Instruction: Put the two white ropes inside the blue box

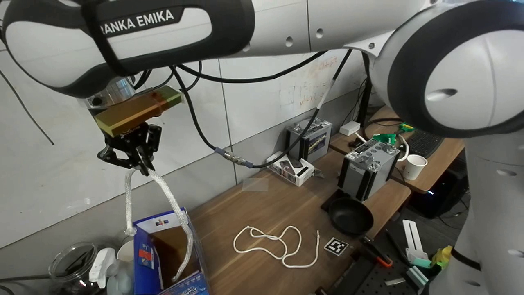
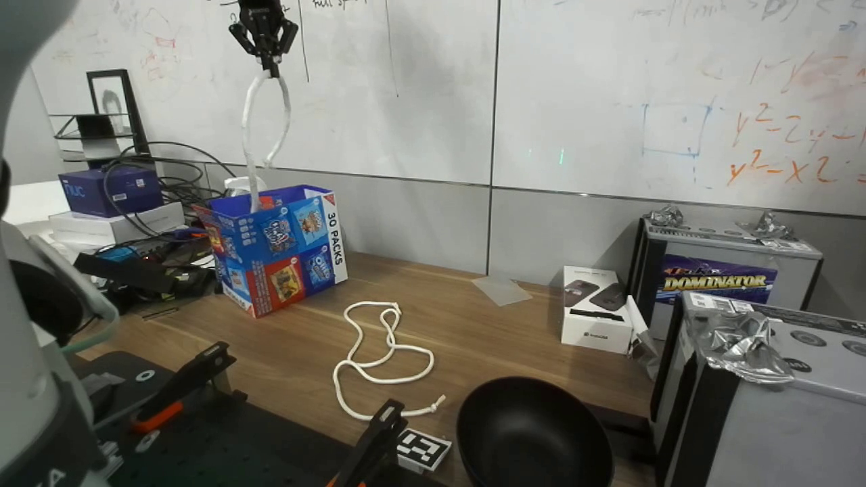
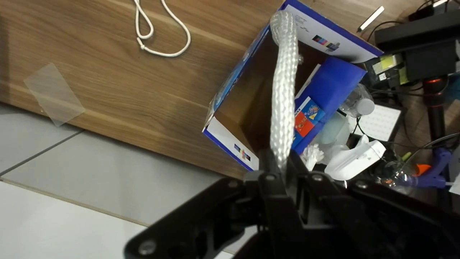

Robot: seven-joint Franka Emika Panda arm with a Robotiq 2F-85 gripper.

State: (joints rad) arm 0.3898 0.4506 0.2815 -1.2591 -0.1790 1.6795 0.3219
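Note:
Above the blue box (image 1: 144, 266) hangs a white rope (image 1: 171, 196), pinched near its middle by my gripper (image 1: 143, 169), which is shut on it. One strand droops down into the box opening; the shorter end dangles by the box's edge in that exterior view. In the wrist view the braided rope (image 3: 283, 90) runs from between the fingers across the open box (image 3: 332, 79). Another white rope (image 2: 389, 381) lies in loose loops on the wooden table beside the box (image 2: 277, 250). The box stands upright with its top open.
A black pan (image 2: 534, 433) and a printed marker (image 1: 336, 246) lie past the loose rope. Grey device boxes (image 1: 368, 168) and a white carton (image 2: 597, 318) stand farther along. A white spray bottle (image 1: 102, 266) and a jar (image 1: 73, 262) crowd the box. A whiteboard wall (image 2: 575, 88) rises behind.

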